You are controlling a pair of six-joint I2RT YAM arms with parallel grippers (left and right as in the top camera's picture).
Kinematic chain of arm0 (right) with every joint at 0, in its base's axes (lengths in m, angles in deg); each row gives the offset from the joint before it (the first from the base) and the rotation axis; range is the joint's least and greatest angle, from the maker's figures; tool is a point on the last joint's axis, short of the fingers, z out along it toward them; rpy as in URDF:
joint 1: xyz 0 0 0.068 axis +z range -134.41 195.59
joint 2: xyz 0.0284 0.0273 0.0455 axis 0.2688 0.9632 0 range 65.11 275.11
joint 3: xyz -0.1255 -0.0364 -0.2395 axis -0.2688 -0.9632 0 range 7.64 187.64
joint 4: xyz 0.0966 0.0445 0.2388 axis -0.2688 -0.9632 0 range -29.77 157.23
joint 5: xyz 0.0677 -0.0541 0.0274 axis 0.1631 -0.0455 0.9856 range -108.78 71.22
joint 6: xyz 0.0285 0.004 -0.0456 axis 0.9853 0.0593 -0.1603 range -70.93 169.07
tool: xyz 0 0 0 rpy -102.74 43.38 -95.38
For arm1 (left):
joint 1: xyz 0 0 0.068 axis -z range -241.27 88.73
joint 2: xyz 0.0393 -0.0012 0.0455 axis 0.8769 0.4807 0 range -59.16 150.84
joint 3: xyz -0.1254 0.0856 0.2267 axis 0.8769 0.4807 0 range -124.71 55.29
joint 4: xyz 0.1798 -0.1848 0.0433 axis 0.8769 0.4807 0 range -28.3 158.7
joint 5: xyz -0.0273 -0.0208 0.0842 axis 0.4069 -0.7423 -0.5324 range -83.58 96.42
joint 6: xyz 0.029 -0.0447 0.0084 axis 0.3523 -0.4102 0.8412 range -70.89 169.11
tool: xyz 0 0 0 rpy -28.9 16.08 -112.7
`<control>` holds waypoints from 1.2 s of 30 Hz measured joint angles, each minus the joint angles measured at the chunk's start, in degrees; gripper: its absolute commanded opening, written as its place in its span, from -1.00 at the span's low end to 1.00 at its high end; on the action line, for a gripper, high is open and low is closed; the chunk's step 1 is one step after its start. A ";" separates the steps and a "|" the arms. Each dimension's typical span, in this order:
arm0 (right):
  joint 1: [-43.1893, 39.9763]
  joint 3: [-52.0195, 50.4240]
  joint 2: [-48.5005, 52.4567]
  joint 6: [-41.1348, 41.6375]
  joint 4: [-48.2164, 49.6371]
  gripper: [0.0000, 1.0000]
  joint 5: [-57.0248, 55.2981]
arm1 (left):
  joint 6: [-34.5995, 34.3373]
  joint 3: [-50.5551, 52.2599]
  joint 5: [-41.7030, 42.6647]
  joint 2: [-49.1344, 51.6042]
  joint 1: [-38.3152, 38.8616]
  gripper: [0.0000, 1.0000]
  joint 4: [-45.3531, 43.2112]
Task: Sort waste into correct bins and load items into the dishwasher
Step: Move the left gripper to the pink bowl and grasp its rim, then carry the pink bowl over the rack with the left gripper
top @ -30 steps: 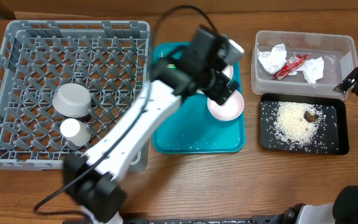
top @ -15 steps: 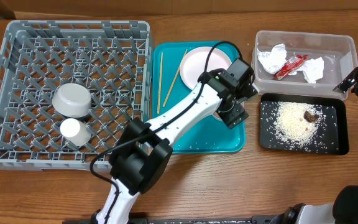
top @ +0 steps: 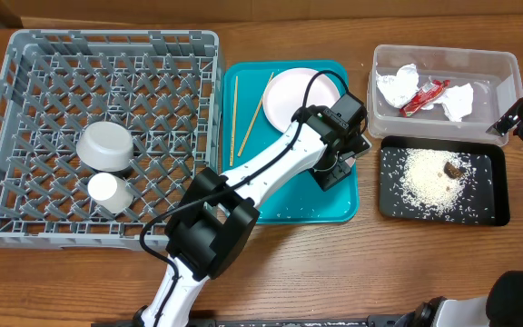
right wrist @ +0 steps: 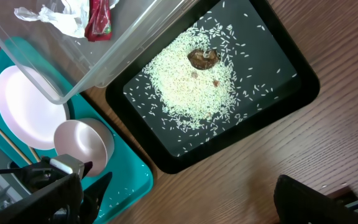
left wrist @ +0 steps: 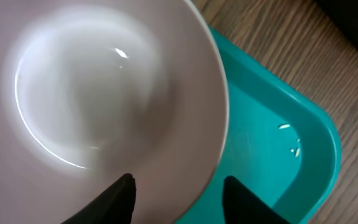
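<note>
Two black fingertips of the left gripper (left wrist: 178, 190) stand apart astride the rim of the small round white bowl (left wrist: 104, 93). In the left wrist view one tip hangs over the bowl's hollow at lower centre and the other sits just outside its edge; neither is seen pressing on it. That bowl lies flat, hollow upward, at the right side of the flat teal tray (top: 280, 204); being round, it has no long axis. Above it in the overhead view lies the large round white plate (top: 287, 95). Left of both, two thin wooden chopsticks (top: 234, 118) run from upper to lower frame, one slanted. At the right edge the right gripper (top: 514, 123) hovers with jaws wide, holding nothing.
</note>
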 measured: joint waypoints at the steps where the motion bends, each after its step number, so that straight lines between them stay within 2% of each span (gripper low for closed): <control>1: 0.00 0.00 0.00 0.00 0.02 1.00 0.02 | 0.09 0.00 -0.22 0.13 0.00 -0.21 0.22; 4: 0.00 0.00 0.00 -0.04 -0.02 1.00 0.00 | 0.15 0.00 -1.22 0.70 0.00 -0.43 0.87; 6: 0.00 0.00 0.00 0.00 0.04 1.00 0.02 | 0.28 0.00 -1.68 1.11 0.00 -0.74 1.14; 7: 0.00 0.00 0.00 -0.02 0.00 0.99 0.00 | 0.15 0.00 -1.81 1.29 0.00 -0.83 1.22; 9: 0.00 0.00 0.00 0.00 0.02 1.00 0.00 | 0.37 0.00 -2.38 1.38 0.00 -0.92 1.16; 18: 0.00 0.00 0.00 0.00 0.00 1.00 0.00 | -0.02 -1.14 -4.48 1.38 0.09 -0.92 2.38; 26: 0.00 0.00 0.00 0.00 -0.02 1.00 0.02 | -3.54 -10.01 -4.96 0.87 -1.07 -0.92 6.84; 30: 0.00 0.00 0.00 -0.02 0.00 1.00 0.02 | -5.84 -14.86 -4.96 -1.79 -4.52 -0.92 9.81; 36: 0.00 0.00 0.00 -0.02 0.00 1.00 0.02 | -8.28 -18.97 -1.16 -7.32 -15.06 -0.92 14.43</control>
